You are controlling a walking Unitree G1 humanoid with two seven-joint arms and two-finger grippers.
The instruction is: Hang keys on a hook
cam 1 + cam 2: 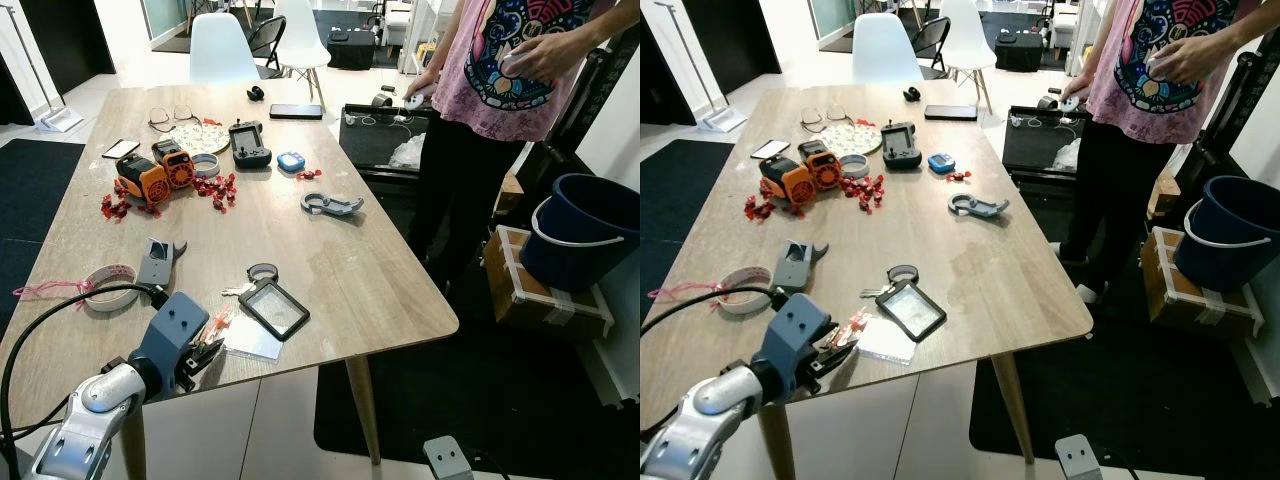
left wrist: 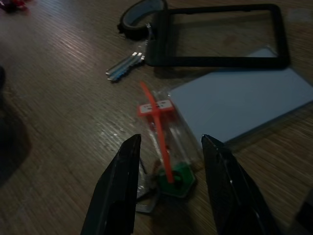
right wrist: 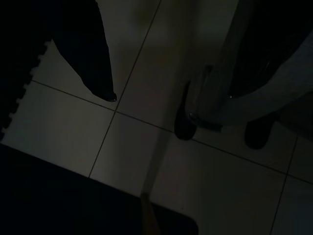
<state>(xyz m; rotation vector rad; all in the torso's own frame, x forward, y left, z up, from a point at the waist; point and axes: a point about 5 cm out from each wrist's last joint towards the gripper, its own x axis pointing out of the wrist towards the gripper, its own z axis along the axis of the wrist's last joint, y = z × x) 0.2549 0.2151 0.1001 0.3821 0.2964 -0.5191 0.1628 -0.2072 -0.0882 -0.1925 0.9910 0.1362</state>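
Right now I have the left pincer (image 2: 168,188) low at the near left edge of the tabletop (image 1: 350,250), its two black fingers spread wide to either side of the keys (image 2: 168,178), which lie flat on the wood with a green cap and an orange tag, gripped by nothing. Just beyond them sit a clear card (image 2: 244,105) and a black frame (image 1: 273,308), with a grey hook (image 1: 330,204) farther off to the right. My right pincer (image 3: 171,103) hangs idle over the tiled floor (image 3: 73,137), fingers apart.

Matt wood-grain table (image 1: 380,290), metal keys (image 2: 124,64), glossy black plastic fingers (image 2: 117,186)
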